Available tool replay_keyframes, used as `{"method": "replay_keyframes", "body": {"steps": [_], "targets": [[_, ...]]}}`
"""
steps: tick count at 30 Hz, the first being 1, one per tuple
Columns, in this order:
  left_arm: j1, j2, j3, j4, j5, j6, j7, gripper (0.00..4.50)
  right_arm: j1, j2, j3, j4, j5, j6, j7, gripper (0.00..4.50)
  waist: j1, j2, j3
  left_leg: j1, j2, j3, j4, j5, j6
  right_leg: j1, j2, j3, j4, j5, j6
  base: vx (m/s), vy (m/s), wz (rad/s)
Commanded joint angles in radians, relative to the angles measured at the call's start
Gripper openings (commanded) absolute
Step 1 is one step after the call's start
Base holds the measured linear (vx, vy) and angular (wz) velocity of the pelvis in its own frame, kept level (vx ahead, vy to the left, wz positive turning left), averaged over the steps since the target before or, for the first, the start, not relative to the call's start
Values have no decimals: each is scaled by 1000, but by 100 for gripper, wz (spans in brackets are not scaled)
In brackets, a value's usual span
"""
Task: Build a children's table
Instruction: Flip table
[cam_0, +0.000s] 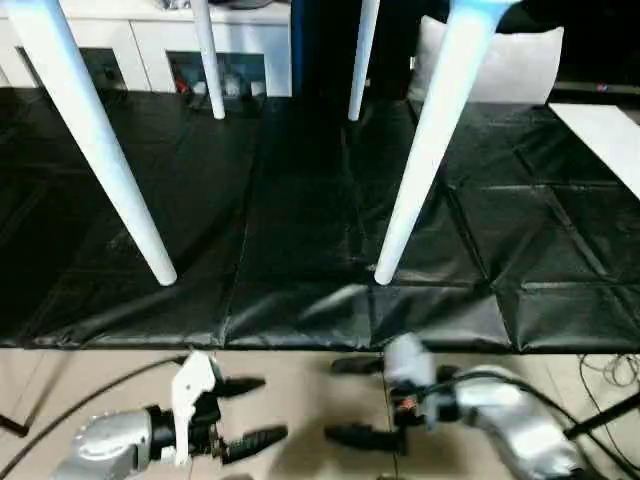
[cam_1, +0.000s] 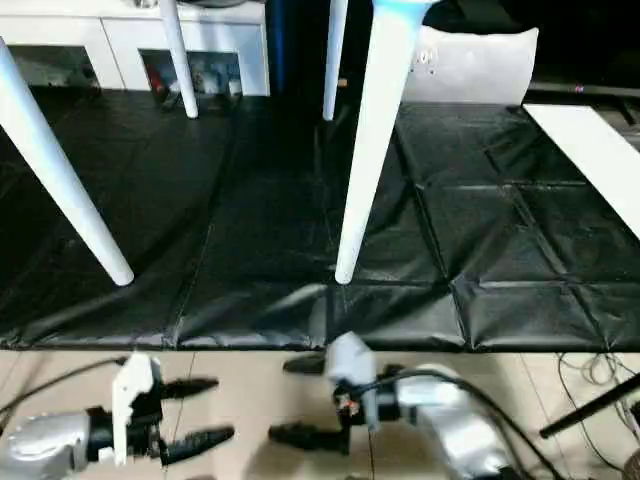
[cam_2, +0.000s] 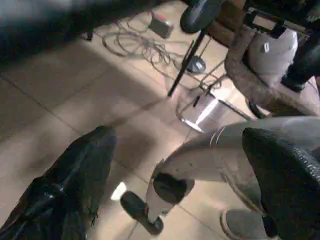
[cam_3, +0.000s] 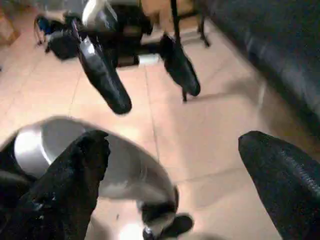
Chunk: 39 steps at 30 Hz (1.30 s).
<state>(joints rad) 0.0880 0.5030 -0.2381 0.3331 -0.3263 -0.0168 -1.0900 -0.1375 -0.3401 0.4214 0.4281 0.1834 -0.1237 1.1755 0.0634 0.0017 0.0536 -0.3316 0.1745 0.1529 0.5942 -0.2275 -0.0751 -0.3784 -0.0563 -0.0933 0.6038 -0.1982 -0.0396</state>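
Nearest me, my left gripper (cam_0: 258, 410) and right gripper (cam_0: 352, 400) face each other above the tiled floor (cam_0: 300, 390), tips apart, each with fingers spread wide and holding nothing. Beyond them lies a black mat (cam_0: 300, 230). On it stands the children's table, its four white legs (cam_0: 425, 140) planted, the nearest two feet close to the mat's front edge.

Four table legs (cam_0: 425, 150) stand on the mat (cam_0: 300, 230)

black mat (cam_0: 300, 200), tiled floor (cam_0: 300, 400), perhaps white cabinet (cam_0: 150, 40)
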Motion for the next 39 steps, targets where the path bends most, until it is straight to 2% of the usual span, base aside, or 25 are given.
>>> {"method": "replay_keyframes", "body": {"steps": [1,3,5,7,8,9,10,14,15,17,18,20,21,23,24,25,26,27,28,29,31,34,35,36,39], "targets": [[-4,-5,-14,38,22,-19,-21,447,-12,2,6,41,-24,-37,3,450,7,12,-45,-13,67,-17,-77,-171,61,50,-106,73,-75,-200,-214,0,0,0],[-15,-24,-25,87,41,-40,-16,447,-20,17,15,100,-50,-70,-10,450,6,12,-45,-14,68,-16,-77,-166,71,48,-103,72,-71,-163,-229,0,0,0],[-30,-75,-24,163,51,-56,19,447,-30,51,18,196,-82,-107,-60,450,7,12,-44,-15,68,-15,-77,-171,73,49,-107,72,-72,-166,-237,0,0,0],[-32,-81,-24,171,52,-57,24,447,-30,55,17,208,-85,-112,-68,450,7,11,-41,-13,69,-15,-79,-192,66,49,-108,73,-77,-204,-236,0,0,0],[-46,-120,-16,235,59,-71,40,447,-47,79,16,297,-109,-149,-91,450,7,14,-39,-14,71,-16,-80,-200,65,47,-110,74,-77,-217,-234,0,0,0],[-56,-138,-6,265,63,-82,66,447,-54,86,20,326,-122,-161,-105,450,3,11,-36,-12,68,-14,-79,-224,62,44,-108,73,-84,-258,-229,0,0,0],[-64,-156,4,293,66,-97,89,447,-59,92,21,349,-129,-170,-114,450,6,11,-36,-12,67,-15,-78,-229,60,45,-111,73,-87,-282,-222,0,0,0],[-108,-217,38,399,68,-73,191,447,-80,132,8,445,-150,-149,-202,450,5,8,-36,-13,70,-16,-80,-219,67,45,-109,74,-84,-281,-213,0,0,0],[-120,-233,44,433,73,-72,213,447,-88,147,-3,483,-151,-143,-233,450,5,1,-36,-13,69,-16,-79,-210,69,45,-111,74,-84,-289,-211,0,0,0],[-137,-261,63,492,65,-72,230,447,-102,173,-30,547,-145,-138,-273,450,4,5,-36,-12,68,-16,-78,-212,68,43,-112,73,-88,-315,-209,0,0,0],[-141,-272,74,511,58,-68,236,447,-107,180,-38,568,-144,-141,-286,450,5,1,-37,-15,70,-18,-79,-202,66,44,-116,74,-85,-313,-209,0,0,0],[-157,-298,108,566,45,-68,291,447,-125,203,-67,624,-139,-137,-329,450,2,4,-36,-14,72,-18,-79,-207,64,42,-115,74,-85,-303,-213,0,0,0],[-170,-316,127,603,43,-68,338,447,-135,216,-90,657,-129,-121,-368,450,1,9,-39,-13,74,-18,-79,-202,63,42,-114,75,-83,-275,-220,0,0,0],[-196,-350,151,669,57,-93,462,447,-149,237,-136,707,-104,-85,-442,450,-3,7,-40,-13,72,-16,-78,-206,63,42,-110,74,-80,-238,-229,0,0,0],[-208,-366,163,696,63,-97,531,447,-154,245,-159,729,-91,-63,-492,450,1,8,-40,-12,74,-18,-79,-205,64,45,-115,74,-81,-238,-228,0,0,0],[-209,-367,164,698,63,-97,535,447,-154,245,-160,730,-90,-62,-495,450,0,7,-39,-14,73,-17,-78,-202,66,43,-113,75,-81,-237,-227,0,0,0],[-229,-389,185,740,83,-84,681,447,-166,256,-209,776,-68,-19,-610,450,2,18,-38,-14,73,-18,-78,-207,62,43,-113,74,-80,-242,-226,0,0,0],[-229,-389,185,740,83,-84,681,447,-166,256,-209,776,-68,-19,-610,450,1,11,-39,-12,74,-19,-79,-211,56,45,-114,74,-82,-249,-221,0,0,0],[-235,-405,209,758,92,-44,814,447,-173,259,-257,817,-50,28,-743,450,2,17,-38,-13,73,-20,-80,-210,53,45,-114,73,-82,-252,-220,0,0,0],[-236,-409,212,756,100,-33,856,447,-175,256,-275,833,-43,54,-806,450,0,15,-38,-11,73,-19,-79,-213,47,43,-112,72,-81,-254,-218,0,0,0],[-258,-423,223,785,97,-33,868,447,-178,251,-331,870,-11,115,-910,450,2,19,-39,-12,69,-18,-77,-198,42,45,-113,73,-84,-266,-209,0,0,0],[-284,-428,212,855,115,-33,879,447,-175,245,-358,885,-3,128,-954,450,5,17,-37,-14,64,-15,-75,-206,48,41,-112,72,-93,-301,-189,0,0,0],[-285,-428,200,893,137,-42,893,447,-170,241,-387,896,14,141,-976,450,6,19,-39,-13,64,-15,-75,-205,50,41,-114,71,-95,-305,-180,0,0,0],[-285,-430,199,903,141,-40,897,447,-166,241,-393,898,17,140,-975,450,4,18,-38,-18,65,-17,-77,-198,52,45,-116,71,-91,-298,-179,0,0,0],[-289,-432,198,921,157,-31,926,447,-157,245,-377,901,-11,139,-959,450,3,18,-38,-16,68,-16,-75,-207,59,40,-118,71,-94,-304,-186,0,0,0]]}}
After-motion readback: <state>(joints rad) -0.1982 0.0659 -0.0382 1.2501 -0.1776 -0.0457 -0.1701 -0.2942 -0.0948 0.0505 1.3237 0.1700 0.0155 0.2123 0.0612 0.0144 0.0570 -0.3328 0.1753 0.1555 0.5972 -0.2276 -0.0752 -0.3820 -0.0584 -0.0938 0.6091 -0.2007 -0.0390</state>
